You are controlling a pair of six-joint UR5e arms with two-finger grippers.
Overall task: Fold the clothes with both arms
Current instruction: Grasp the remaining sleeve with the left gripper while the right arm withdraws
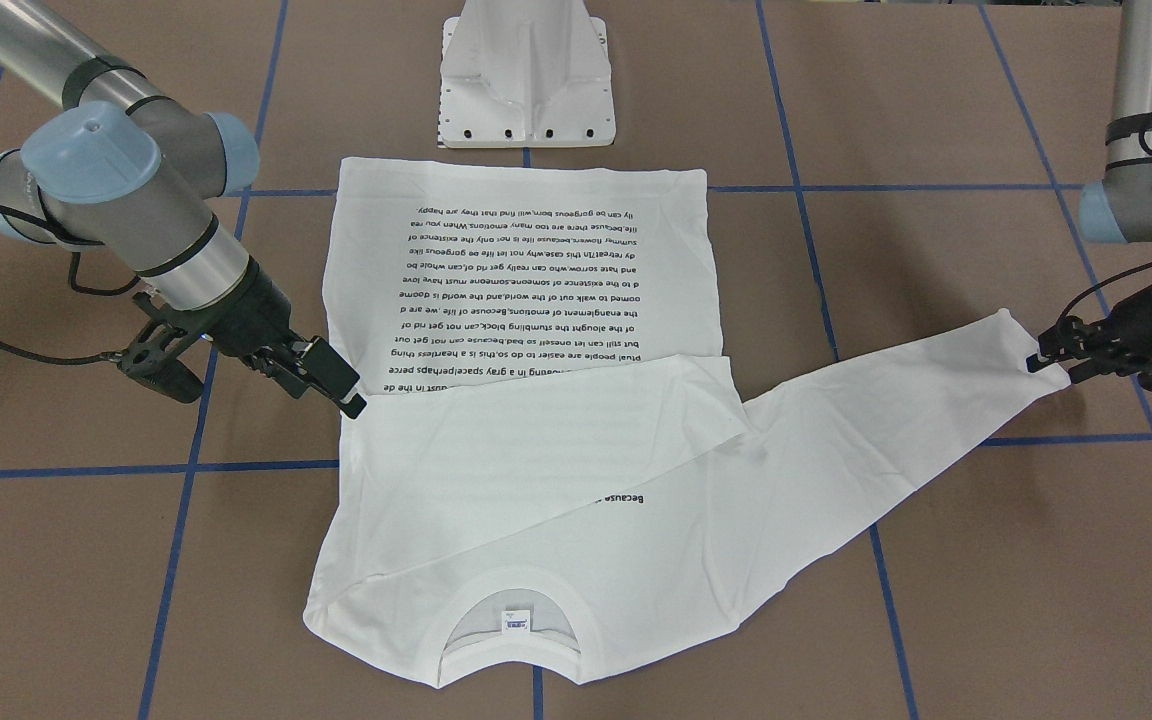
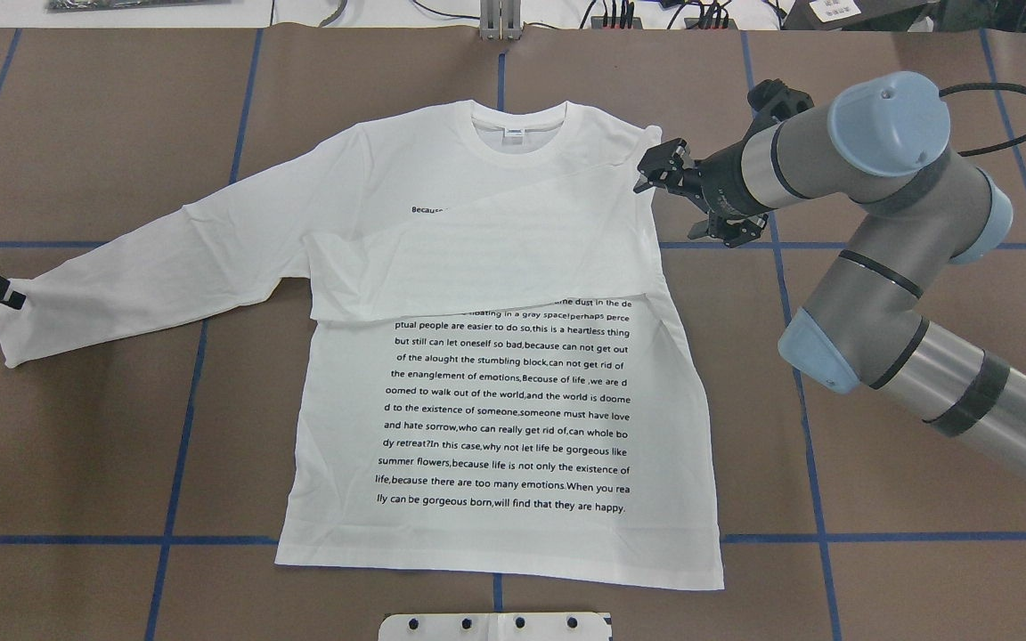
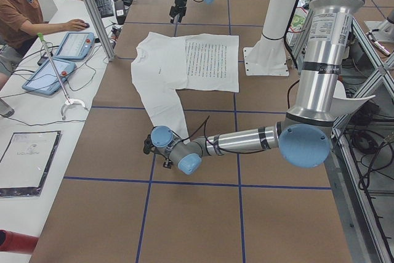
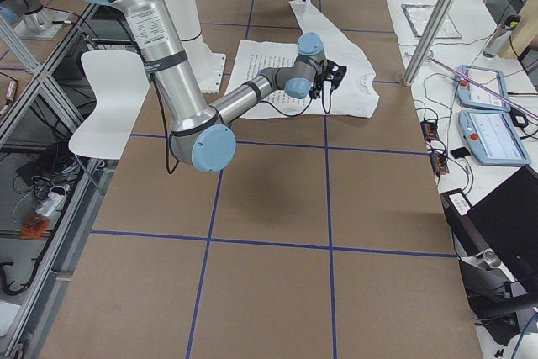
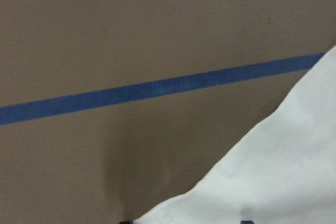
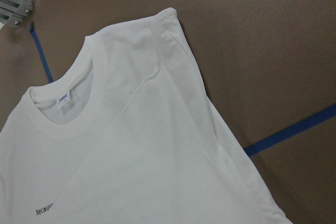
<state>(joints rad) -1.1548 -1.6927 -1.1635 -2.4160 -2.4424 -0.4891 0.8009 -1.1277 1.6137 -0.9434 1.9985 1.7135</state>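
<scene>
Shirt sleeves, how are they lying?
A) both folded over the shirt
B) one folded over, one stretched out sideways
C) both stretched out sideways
B: the folded sleeve lies across the shirt, while the outstretched sleeve runs flat out to the left end effector.

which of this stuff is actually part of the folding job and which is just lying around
Part of the job:
- white long-sleeved T-shirt
- left pincer, at the outstretched sleeve's cuff
- right pincer, beside the shoulder

Just lying about:
- white pedestal base
- tablets on the side table
- keyboard
- hooked stick
</scene>
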